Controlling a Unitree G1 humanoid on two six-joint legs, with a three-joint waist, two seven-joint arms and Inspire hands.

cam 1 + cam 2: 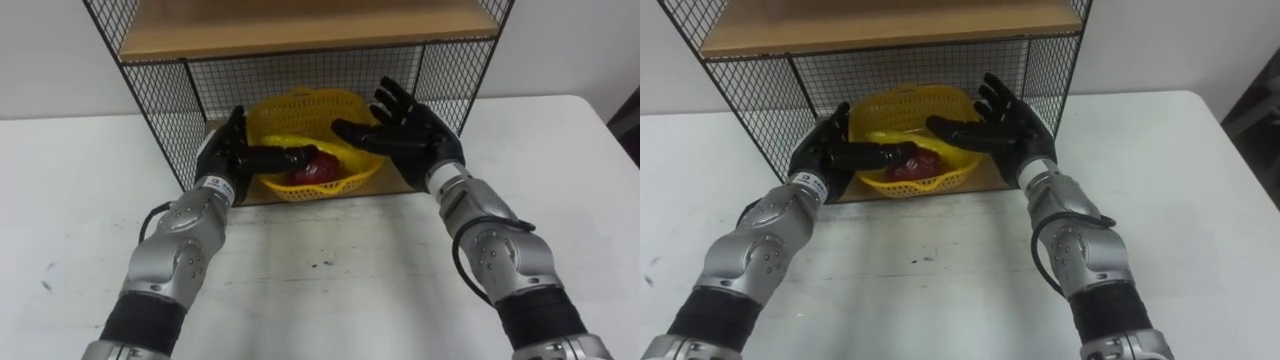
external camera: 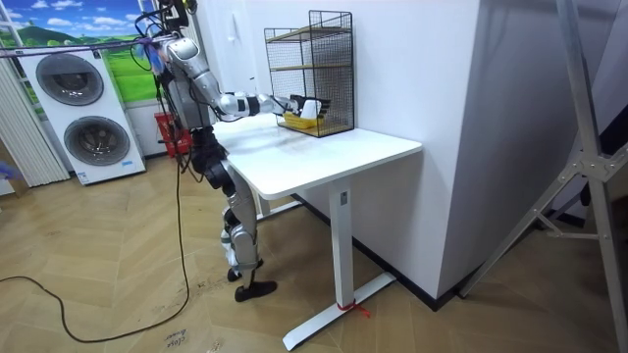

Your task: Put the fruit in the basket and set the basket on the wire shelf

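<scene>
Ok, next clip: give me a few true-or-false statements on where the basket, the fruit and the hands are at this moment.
1. The yellow basket sits on the lower level of the wire shelf. True.
2. The basket is empty. False: a red fruit lies in it.
3. The right hand is open, fingers spread, beside the basket. True.
4. The shelf stands on the floor. False: it stands on the white table.
5. Just one hand is raised to the shelf. False: the left hand is at the basket's left side too.
</scene>
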